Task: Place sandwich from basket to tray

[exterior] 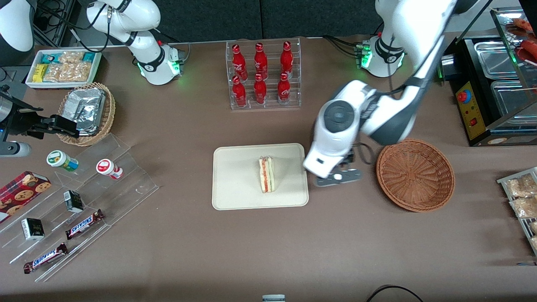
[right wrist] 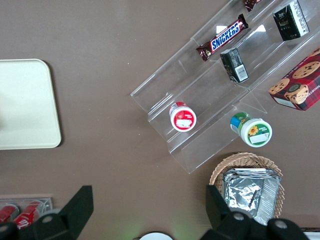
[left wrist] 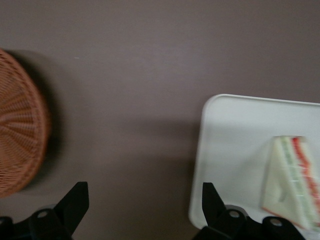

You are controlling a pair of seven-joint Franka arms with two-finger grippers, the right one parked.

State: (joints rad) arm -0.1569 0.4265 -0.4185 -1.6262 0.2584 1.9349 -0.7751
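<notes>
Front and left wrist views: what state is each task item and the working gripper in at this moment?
sandwich: lying on the tray, not held.
tray: flat on the table, holding only the sandwich.
basket: upright, empty.
gripper: open, empty, above bare table between tray and basket.

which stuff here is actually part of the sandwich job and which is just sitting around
Part of the job:
- sandwich, lying on the tray
- tray
- basket, nothing in it
- end effector, open, above bare table between tray and basket

Just lying about:
- rack of red bottles
- tan basket of foil packets
- Snickers bars
- cookie box
</notes>
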